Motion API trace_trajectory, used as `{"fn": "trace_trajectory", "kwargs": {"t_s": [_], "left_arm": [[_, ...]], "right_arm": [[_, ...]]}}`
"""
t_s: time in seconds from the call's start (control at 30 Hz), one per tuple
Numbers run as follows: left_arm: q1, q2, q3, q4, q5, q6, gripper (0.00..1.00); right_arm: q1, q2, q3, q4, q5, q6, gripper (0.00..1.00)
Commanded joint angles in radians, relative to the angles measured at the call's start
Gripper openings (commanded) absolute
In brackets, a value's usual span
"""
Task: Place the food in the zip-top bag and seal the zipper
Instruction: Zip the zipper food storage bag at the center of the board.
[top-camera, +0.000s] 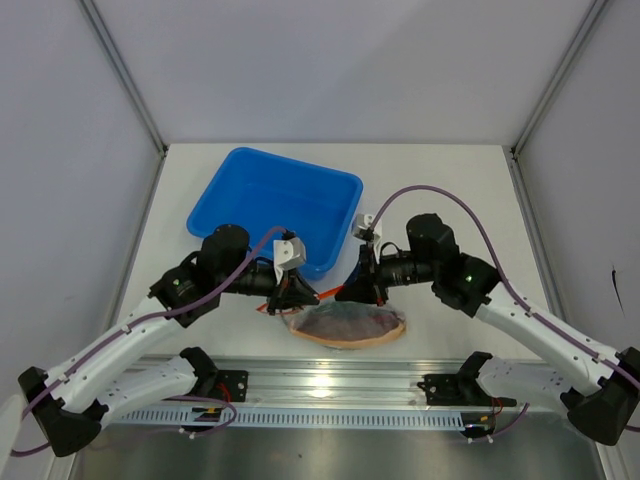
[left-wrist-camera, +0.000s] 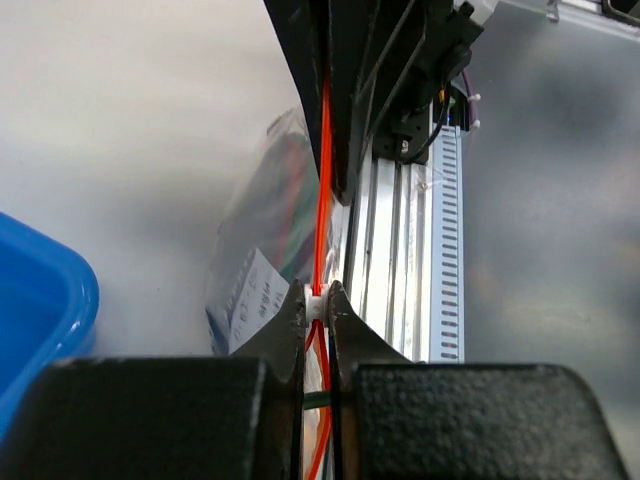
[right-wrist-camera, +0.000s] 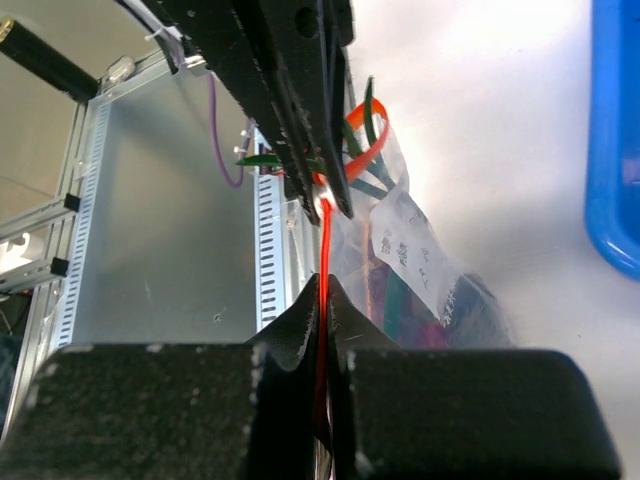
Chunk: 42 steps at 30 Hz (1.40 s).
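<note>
My left claw is pinching the zipper at its white slider; the bag, food inside, is hanging below my claws; my right claw is clamping the zipper further along. I should be pulling level, zipper taut (no twisting). Only the top view is showing the whole bag.
</note>
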Motion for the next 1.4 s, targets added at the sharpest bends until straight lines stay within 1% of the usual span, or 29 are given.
{"fn": "trace_trajectory", "kwargs": {"t_s": [0.0, 0.17, 0.2, 0.27, 0.33, 0.37, 0.4, 0.47, 0.57, 0.73, 0.8, 0.87, 0.93, 0.97, 1.13, 1.23, 1.33, 1.37], "left_arm": [[0.016, -0.005, 0.031, -0.146, -0.021, 0.056, 0.01], [0.026, -0.028, 0.034, -0.178, -0.035, 0.081, 0.01], [0.026, -0.025, 0.045, -0.183, -0.026, 0.087, 0.01], [0.026, -0.005, 0.068, -0.195, -0.014, 0.098, 0.01], [0.026, 0.013, 0.108, -0.203, -0.001, 0.103, 0.0], [0.026, 0.033, 0.119, -0.206, 0.0, 0.104, 0.0], [0.026, 0.044, 0.129, -0.209, 0.005, 0.106, 0.0], [0.026, 0.067, 0.168, -0.22, 0.012, 0.113, 0.0], [0.026, 0.09, 0.212, -0.255, 0.009, 0.135, 0.0], [0.026, 0.121, 0.252, -0.287, 0.015, 0.164, 0.0], [0.026, 0.124, 0.255, -0.294, 0.025, 0.173, 0.0], [0.026, 0.127, 0.252, -0.294, 0.029, 0.175, 0.0], [0.026, 0.127, 0.254, -0.3, 0.031, 0.179, 0.01], [0.024, 0.124, 0.254, -0.301, 0.034, 0.179, 0.0], [0.026, 0.119, 0.255, -0.303, 0.034, 0.182, 0.0], [0.026, 0.127, 0.255, -0.303, 0.042, 0.182, 0.0], [0.026, 0.131, 0.252, -0.3, 0.046, 0.181, 0.0], [0.026, 0.131, 0.254, -0.298, 0.046, 0.181, 0.0]], "right_arm": [[-0.027, -0.044, 0.003, 0.099, 0.02, 0.026, 0.0], [-0.035, -0.042, -0.016, 0.073, 0.02, 0.018, 0.0], [-0.033, -0.031, -0.008, 0.05, 0.006, 0.006, 0.0], [-0.018, 0.017, 0.044, -0.051, -0.002, -0.054, 0.0], [0.0, 0.049, 0.079, -0.129, -0.026, -0.097, 0.09], [0.012, 0.072, 0.111, -0.146, -0.034, -0.097, 0.21], [0.019, 0.086, 0.127, -0.165, -0.04, -0.126, 0.27], [0.031, 0.125, 0.18, -0.233, -0.042, -0.164, 0.36], [0.037, 0.158, 0.226, -0.306, -0.022, -0.21, 0.43], [0.045, 0.242, 0.337, -0.416, -0.031, -0.267, 0.43], [0.045, 0.282, 0.355, -0.441, -0.039, -0.298, 0.41], [0.046, 0.314, 0.386, -0.471, -0.06, -0.31, 0.38], [0.051, 0.349, 0.409, -0.487, -0.072, -0.318, 0.36], [0.054, 0.359, 0.412, -0.487, -0.076, -0.319, 0.33], [0.062, 0.386, 0.412, -0.487, -0.077, -0.324, 0.33], [0.069, 0.388, 0.421, -0.482, -0.057, -0.324, 0.34], [0.071, 0.388, 0.446, -0.496, -0.007, -0.33, 0.41], [0.071, 0.385, 0.454, -0.501, 0.009, -0.333, 0.45]]}}
